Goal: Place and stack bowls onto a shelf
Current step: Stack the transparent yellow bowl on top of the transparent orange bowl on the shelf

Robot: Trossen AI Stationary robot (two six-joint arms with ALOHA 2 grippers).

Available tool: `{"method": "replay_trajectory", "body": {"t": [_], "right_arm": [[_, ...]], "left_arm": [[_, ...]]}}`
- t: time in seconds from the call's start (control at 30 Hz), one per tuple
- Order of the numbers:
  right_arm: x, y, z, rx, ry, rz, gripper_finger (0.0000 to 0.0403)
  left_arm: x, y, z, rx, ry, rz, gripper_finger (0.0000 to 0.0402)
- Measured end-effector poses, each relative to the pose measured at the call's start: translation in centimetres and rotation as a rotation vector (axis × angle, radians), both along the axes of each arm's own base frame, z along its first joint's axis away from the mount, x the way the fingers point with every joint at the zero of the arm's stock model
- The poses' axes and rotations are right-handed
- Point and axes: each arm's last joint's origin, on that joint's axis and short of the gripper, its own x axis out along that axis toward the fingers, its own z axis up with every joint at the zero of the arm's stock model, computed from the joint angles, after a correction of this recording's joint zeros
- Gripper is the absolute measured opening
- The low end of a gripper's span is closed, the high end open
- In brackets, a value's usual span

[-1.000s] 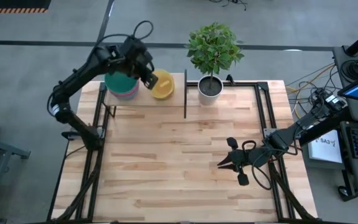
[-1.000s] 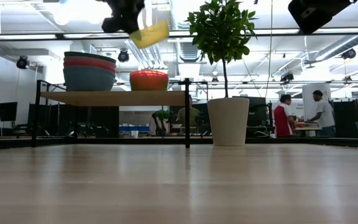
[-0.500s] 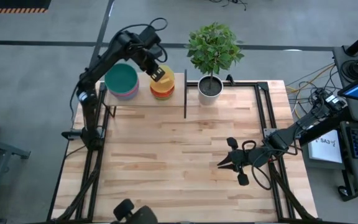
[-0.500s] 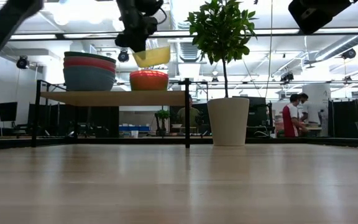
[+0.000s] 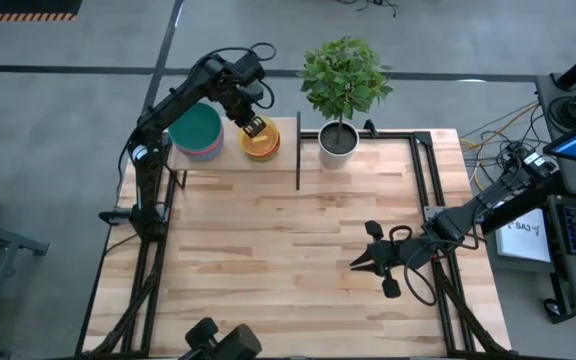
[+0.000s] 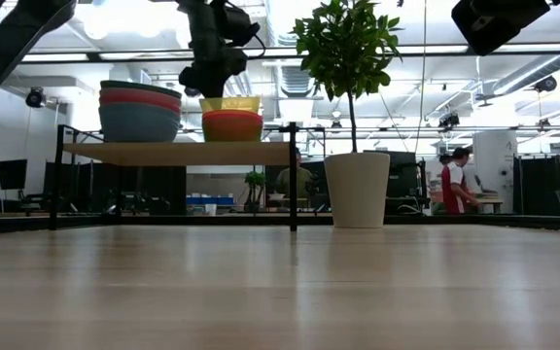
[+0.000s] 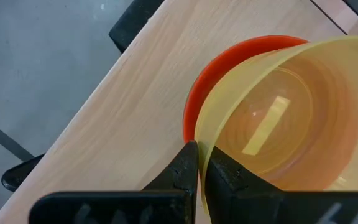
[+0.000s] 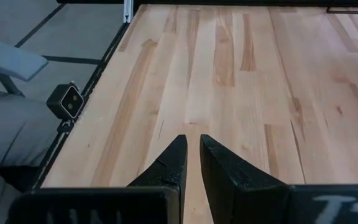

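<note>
Pale wood table [image 5: 288, 250] carries no bowls near the shelf [image 6: 178, 153]; stacking looks nearly done. On the shelf, the yellow bowl [image 7: 278, 118] sits nested in the orange bowl [image 7: 194, 102], its rim pinched between the left gripper [image 7: 197, 163] fingers. Release remains. Right gripper [image 5: 373, 262] idles well apart, fingers narrow.

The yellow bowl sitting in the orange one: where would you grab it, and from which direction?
By its thin rim, from above. The yellow bowl sits nested upright in the orange bowl, so its walls are mostly covered and only the rim stands free. The left gripper grips it this way now, one of its jaws inside the wall and one outside.
</note>
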Motion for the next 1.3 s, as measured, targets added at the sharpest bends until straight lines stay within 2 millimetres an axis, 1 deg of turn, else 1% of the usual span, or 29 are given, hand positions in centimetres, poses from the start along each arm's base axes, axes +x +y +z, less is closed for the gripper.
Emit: {"method": "replay_trajectory", "body": {"t": [0.23,0.6,0.7,0.8,0.87,0.97,1.17,1.3], "right_arm": [[0.0,0.0,0.0,0.000,0.000,0.000,0.0034],[0.0,0.0,0.0,-0.001,0.001,-0.001,0.0034],[0.0,0.0,0.0,-0.005,0.004,-0.002,0.0034],[0.0,-0.1,0.0,-0.011,0.001,-0.009,0.0034],[0.0,-0.1,-0.1,-0.022,-0.002,-0.019,0.0034],[0.0,-0.1,-0.1,-0.025,0.002,-0.020,0.0034],[0.0,-0.1,-0.1,-0.026,0.002,-0.020,0.0034],[0.0,-0.1,-0.1,-0.026,0.002,-0.020,0.0034]], "left_arm": [[0.0,0.1,0.0,0.032,0.020,0.010,0.0007],[0.0,0.1,0.8,0.066,-0.002,-0.026,0.0069],[0.1,0.0,1.3,0.096,-0.022,-0.059,0.0082],[0.4,-0.2,2.2,0.129,-0.085,-0.112,0.0086],[0.7,-0.6,2.8,0.164,-0.122,-0.158,0.0083],[1.1,-0.6,3.2,0.225,-0.150,-0.180,0.0071],[1.8,0.0,2.5,0.293,-0.133,-0.162,0.0012],[1.9,0.1,2.3,0.309,-0.120,-0.151,0.0005]]}}
